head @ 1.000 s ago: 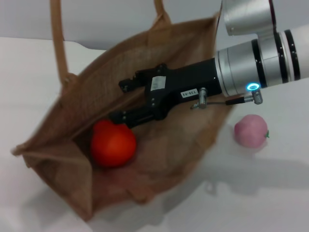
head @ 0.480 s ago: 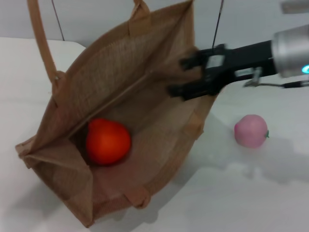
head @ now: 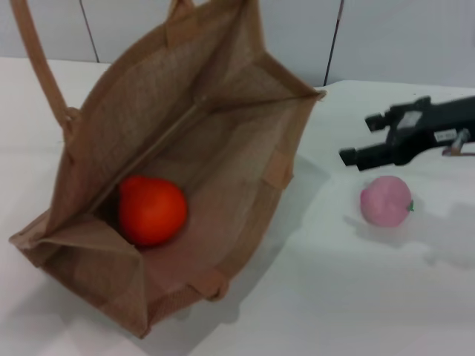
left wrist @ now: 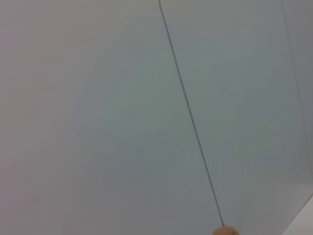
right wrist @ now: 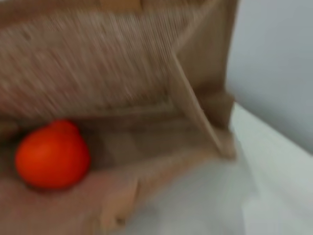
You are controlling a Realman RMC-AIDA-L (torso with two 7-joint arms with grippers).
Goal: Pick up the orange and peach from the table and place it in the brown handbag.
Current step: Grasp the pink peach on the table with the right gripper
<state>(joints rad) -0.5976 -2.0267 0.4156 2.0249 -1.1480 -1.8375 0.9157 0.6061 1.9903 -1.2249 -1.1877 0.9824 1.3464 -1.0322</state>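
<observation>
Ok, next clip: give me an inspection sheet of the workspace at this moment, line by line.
Surface: white table, smooth, with shadows beside the bag and fruit.
Job's things: the orange lies inside the brown handbag, near one end of its floor; the peach sits on the table outside the bag, to its right.
Clutter: nothing seen.
Grippers: right gripper is open and empty, above the table just behind the peach, not touching it; left gripper not in view.
Cables: a thin wire beside the right gripper's body at the frame edge.
Surroundings: pale panelled wall behind the table, with dark vertical seams.
</observation>
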